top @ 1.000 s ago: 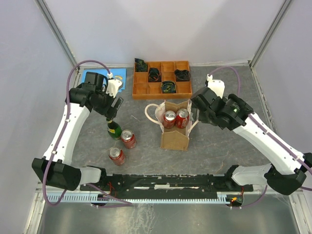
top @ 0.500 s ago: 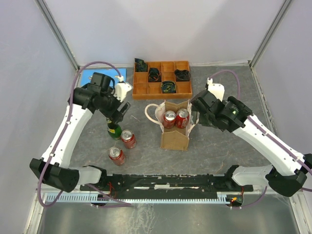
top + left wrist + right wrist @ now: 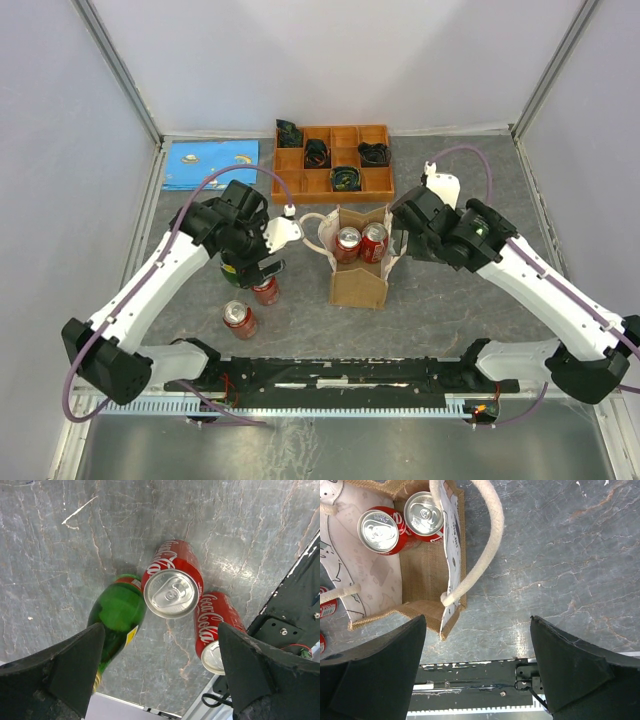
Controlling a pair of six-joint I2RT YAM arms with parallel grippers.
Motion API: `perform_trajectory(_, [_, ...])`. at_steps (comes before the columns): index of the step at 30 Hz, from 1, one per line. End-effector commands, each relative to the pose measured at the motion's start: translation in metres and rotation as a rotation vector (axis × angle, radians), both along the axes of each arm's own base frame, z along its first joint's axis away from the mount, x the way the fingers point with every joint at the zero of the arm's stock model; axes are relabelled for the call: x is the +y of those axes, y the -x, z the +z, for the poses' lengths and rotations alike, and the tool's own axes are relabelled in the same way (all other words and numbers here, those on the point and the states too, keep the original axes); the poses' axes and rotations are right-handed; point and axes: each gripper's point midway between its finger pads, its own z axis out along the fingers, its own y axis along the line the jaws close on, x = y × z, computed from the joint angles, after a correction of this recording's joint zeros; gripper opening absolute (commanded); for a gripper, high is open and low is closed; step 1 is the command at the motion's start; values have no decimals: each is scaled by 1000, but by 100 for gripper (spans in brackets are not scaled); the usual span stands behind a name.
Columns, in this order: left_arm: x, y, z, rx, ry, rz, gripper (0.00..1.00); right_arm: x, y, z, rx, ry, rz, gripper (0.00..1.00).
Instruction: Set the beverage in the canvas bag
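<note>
Grey table (image 3: 450, 300), green bottle (image 3: 117, 615) beside can (image 3: 172, 587) under released left fingers (image 3: 65, 675) (right fingers (image 3: 375, 680) likewise)

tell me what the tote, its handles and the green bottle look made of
Canvas bag: coarse woven tan cloth, likely jute or canvas, matte, weave visible; pale printed lining inside.
Handles: cream twisted rope, probably cotton, strands showing.
Green bottle: glossy translucent green with highlights, glass or plastic, unclear which.

Left gripper (image 3: 161, 630) and right gripper (image 3: 477, 622) hover, jaws spread.
</note>
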Motion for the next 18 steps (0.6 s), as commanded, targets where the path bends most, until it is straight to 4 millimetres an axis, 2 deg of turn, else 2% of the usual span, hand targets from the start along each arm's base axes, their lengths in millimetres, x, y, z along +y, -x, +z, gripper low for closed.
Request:
perform_trajectory(1, [-11,-15,-9,-21,3,-72,99,-5,3,7,-30,-40,-30,93])
perform_trajectory(7, [-9,-18,-30,50,-51,-51,99,-8,6,7,-23,-39,-39,93])
perform_trajectory(18, [-6,-14,-44,131,-91,-29,99,-6,6,6,-13,-37,-40,93])
